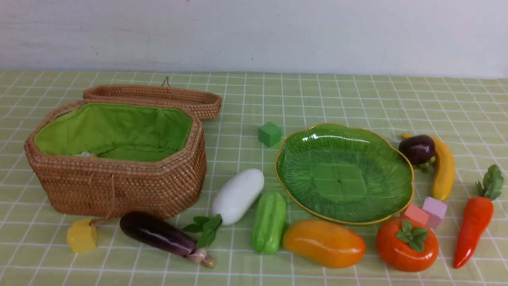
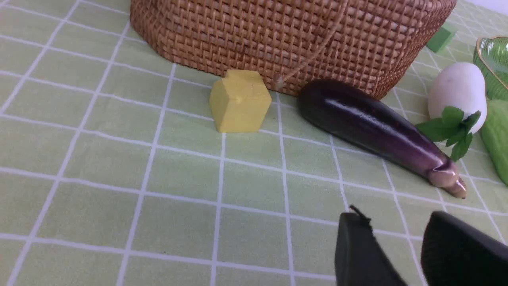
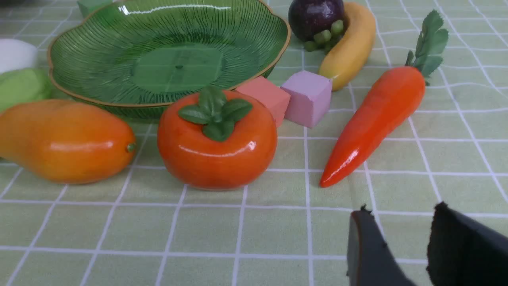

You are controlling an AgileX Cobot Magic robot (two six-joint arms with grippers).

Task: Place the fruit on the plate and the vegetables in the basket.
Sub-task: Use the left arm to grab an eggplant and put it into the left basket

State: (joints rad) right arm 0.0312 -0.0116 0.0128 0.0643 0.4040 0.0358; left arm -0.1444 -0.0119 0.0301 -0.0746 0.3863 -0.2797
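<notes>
Front view: mango, persimmon, eggplant, carrot line the desk's near edge; plate empty, basket lid back for loading; left end effector and right end effector part-open, empty.

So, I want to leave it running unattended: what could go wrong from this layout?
1. The mangosteen sits against the banana; lifting either may send the other rolling.
2. The pink cube and salmon cube crowd between the plate, persimmon and banana, so a reach there might knock them.
3. The eggplant lies close by the wall of the basket, likely leaving little room to grip it there.
</notes>
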